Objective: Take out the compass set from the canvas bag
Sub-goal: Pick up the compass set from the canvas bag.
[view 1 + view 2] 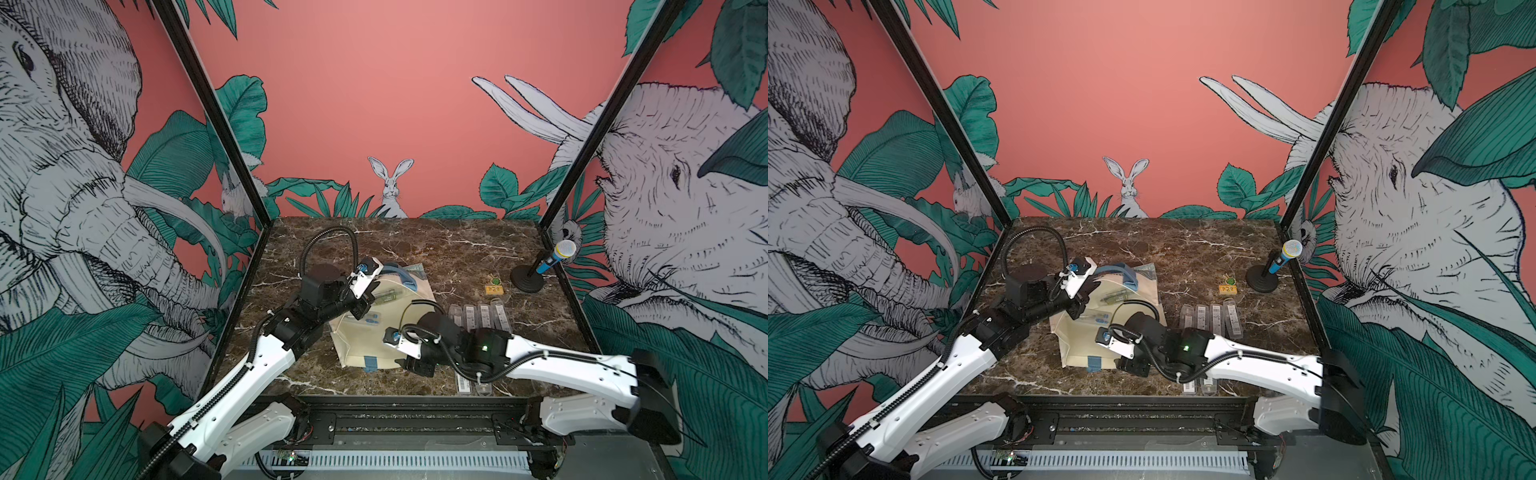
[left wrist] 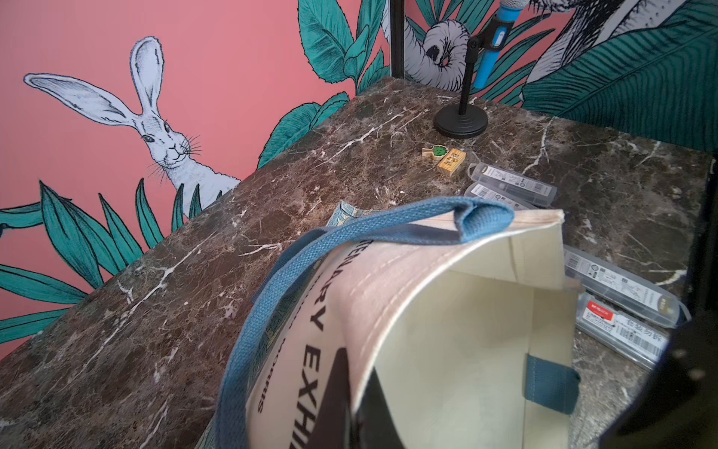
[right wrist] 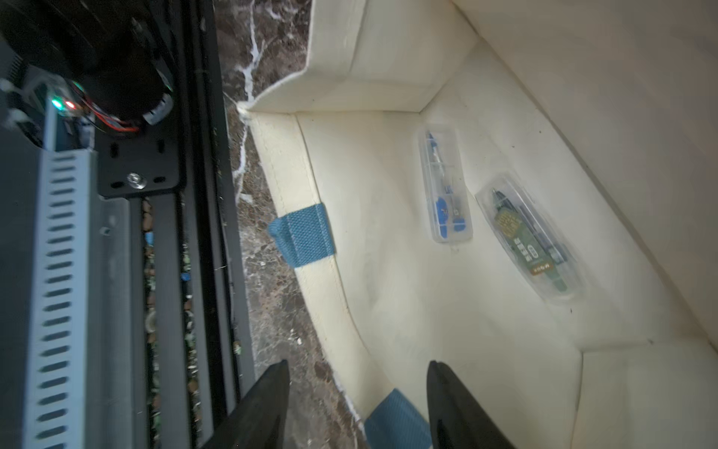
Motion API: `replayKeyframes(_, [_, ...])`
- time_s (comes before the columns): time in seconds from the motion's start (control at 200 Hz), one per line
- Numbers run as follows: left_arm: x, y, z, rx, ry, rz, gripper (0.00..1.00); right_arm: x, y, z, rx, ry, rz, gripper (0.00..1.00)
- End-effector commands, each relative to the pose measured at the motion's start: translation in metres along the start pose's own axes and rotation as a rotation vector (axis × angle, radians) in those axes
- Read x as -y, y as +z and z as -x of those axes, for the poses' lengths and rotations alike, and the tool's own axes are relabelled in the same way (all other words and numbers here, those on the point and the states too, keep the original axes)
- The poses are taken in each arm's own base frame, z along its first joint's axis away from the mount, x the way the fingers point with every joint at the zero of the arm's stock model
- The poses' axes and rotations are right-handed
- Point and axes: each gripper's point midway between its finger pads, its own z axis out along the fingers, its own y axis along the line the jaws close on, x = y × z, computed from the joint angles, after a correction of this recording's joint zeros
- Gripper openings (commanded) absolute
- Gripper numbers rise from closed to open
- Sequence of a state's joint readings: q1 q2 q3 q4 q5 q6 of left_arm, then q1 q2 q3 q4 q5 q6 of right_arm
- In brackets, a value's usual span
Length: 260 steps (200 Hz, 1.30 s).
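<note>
Left gripper pinching canvas bag, right gripper spread, compass set and green case inside

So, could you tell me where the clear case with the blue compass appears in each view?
Both top views: the case inside the canvas bag, mid-table.
Left wrist: not in it.
Right wrist: the case, upper middle, inside the bag.
Shared landmark: the blue strap end.

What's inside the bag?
Inside the bag lie a clear case with blue parts and a clear case with a green card. The bag's folded corners are hidden, so I can't tell if anything else is in there.
</note>
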<state>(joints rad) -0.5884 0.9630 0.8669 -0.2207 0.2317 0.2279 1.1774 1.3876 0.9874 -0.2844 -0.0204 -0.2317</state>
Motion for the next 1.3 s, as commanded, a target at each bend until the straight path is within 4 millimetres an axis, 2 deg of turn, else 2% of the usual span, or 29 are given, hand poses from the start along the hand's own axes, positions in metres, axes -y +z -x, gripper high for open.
replayKeyframes(0.0, [0.004, -0.009, 0.019, 0.068, 0.008, -0.020, 0.00, 0.027, 0.029, 0.036, 0.116, -0.099, -0.051, 0.57])
replayKeyframes(0.08, [0.006, -0.011, 0.019, 0.069, 0.005, -0.026, 0.00, 0.038, 0.049, 0.040, 0.139, -0.078, -0.057, 0.56])
replayKeyframes(0.095, [0.006, -0.011, 0.019, 0.071, 0.006, -0.024, 0.00, 0.039, 0.058, 0.036, 0.126, -0.074, -0.054, 0.55])
replayKeyframes(0.15, [0.006, -0.011, 0.018, 0.071, 0.005, -0.026, 0.00, 0.046, 0.073, 0.035, 0.122, -0.054, -0.055, 0.54])
replayKeyframes(0.47, [0.009, -0.012, 0.019, 0.076, -0.001, -0.041, 0.00, 0.072, 0.135, 0.023, 0.114, 0.074, -0.080, 0.51])
replayKeyframes(0.695, [0.010, -0.012, 0.017, 0.073, -0.003, -0.047, 0.00, 0.085, 0.160, 0.014, 0.127, 0.141, -0.084, 0.60])
replayKeyframes(0.835, [0.011, -0.013, 0.017, 0.072, -0.001, -0.048, 0.00, 0.091, 0.174, 0.000, 0.116, 0.204, -0.072, 0.65])
replayKeyframes(1.12, [0.011, -0.012, 0.015, 0.069, 0.000, -0.046, 0.00, 0.086, 0.191, -0.024, 0.042, 0.301, -0.040, 0.71])
replayKeyframes(1.295, [0.010, -0.012, 0.015, 0.067, -0.001, -0.043, 0.00, 0.083, 0.200, -0.039, -0.042, 0.402, 0.007, 0.69])
